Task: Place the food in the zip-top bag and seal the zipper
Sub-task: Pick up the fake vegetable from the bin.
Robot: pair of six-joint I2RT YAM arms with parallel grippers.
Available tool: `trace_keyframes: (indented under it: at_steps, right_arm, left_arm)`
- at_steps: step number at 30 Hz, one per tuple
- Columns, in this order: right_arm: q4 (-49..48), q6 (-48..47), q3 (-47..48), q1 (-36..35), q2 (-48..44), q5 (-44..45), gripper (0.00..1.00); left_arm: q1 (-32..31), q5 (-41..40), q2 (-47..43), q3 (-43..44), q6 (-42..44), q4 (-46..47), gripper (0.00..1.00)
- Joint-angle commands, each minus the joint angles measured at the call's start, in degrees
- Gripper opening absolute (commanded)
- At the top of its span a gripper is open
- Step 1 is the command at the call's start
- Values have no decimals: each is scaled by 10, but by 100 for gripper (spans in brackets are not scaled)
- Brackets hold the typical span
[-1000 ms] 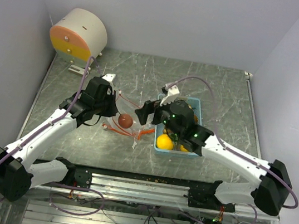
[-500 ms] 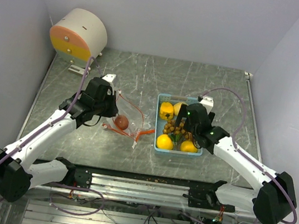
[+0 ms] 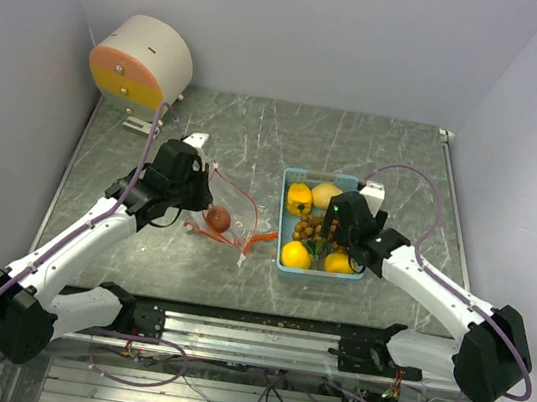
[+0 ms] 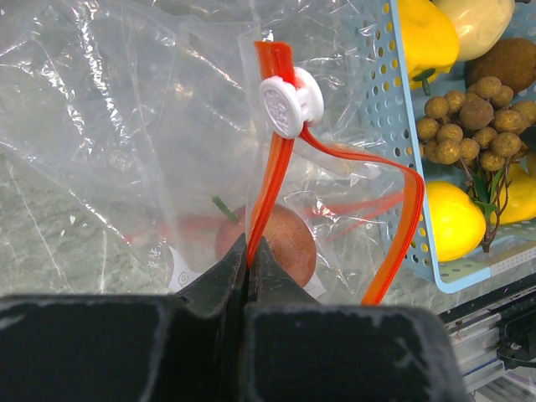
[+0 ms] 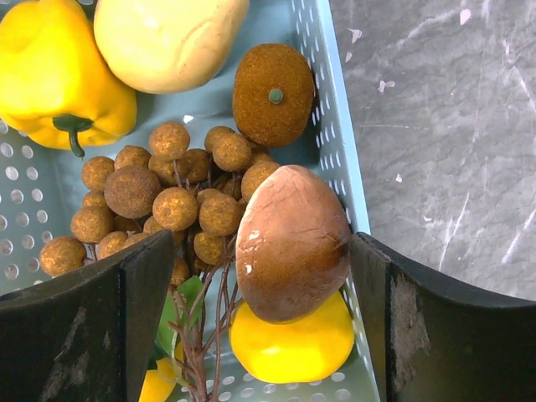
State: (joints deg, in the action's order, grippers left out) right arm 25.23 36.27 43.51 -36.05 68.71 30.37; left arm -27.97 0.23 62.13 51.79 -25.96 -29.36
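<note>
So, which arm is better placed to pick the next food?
The right: the right gripper, open, hangs over the tray around a brown lump. The left gripper is shut on the zipper strip of the bag.

Clear zip-top bag (image 3: 233, 199) crumpled, orange zipper (image 4: 270, 176) unsealed, dark red apple (image 3: 217, 219) inside. Other food at bag's 3 o'clock: brown ball cluster (image 3: 309, 229) central, yellow fruits (image 3: 298, 197) at its 11, 7, 5; pale fruit (image 3: 326, 194) at 12; brown lumps (image 5: 291, 243) at 1 and 4.
</note>
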Motion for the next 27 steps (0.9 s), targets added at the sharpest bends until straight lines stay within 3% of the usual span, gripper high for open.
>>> trace_keyframes:
  at_steps: [1, 8, 12, 17, 20, 21, 27]
  right_arm:
    - [11, 12, -9, 3, 13, 19, 83]
    - [14, 9, -7, 4, 16, 48, 64]
    - [26, 12, -1, 4, 18, 54, 40]
    - [42, 10, 10, 3, -10, 68, 23]
    - [54, 0, 24, 3, -30, 72, 9]
    - [57, -5, 29, 3, -37, 72, 0]
    - [47, -52, 54, 3, -85, 40, 0]
  left_arm:
    - [-7, 3, -8, -4, 7, 17, 7]
    - [-7, 5, -6, -4, 7, 18, 7]
    - [-6, 3, -6, -3, 7, 18, 7]
    - [-7, 1, -8, -5, 7, 17, 7]
    - [-8, 0, -7, -4, 7, 16, 7]
    - [-8, 0, -8, -3, 7, 16, 7]
    - [-8, -2, -9, -5, 5, 17, 7]
